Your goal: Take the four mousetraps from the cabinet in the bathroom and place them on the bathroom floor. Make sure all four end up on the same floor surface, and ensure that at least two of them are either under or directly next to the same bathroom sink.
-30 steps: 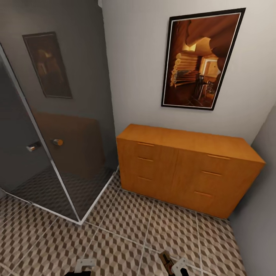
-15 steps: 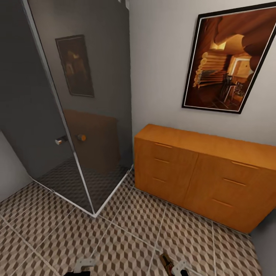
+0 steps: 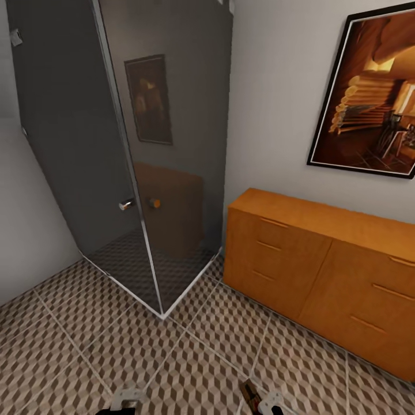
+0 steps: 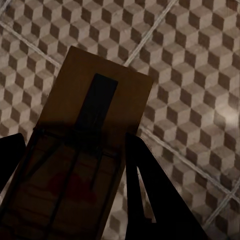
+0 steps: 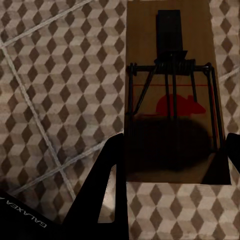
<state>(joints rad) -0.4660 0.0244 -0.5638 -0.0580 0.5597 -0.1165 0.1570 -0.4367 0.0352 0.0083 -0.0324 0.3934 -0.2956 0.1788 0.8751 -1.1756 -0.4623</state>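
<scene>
View swings left since a second ago: cabinet slides rightward, shower door centres (camera turning, furniture fixed). Left gripper and right gripper each pinch mousetrap, second mousetrap, over floor; heading off to find sink

Dim, soft, slightly blurred renders, wrist views darkest, with wide-angle stretching at head-view edges.

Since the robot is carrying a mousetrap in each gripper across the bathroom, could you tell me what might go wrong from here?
1. The left gripper holds its mousetrap across about the middle, board overhanging on both sides; a jolt might tip it out.
2. The right gripper grips its mousetrap nearer one end, so the same risk applies.
3. The glass shower enclosure juts onto the bathroom floor close ahead; turning could clip its corner.
</scene>
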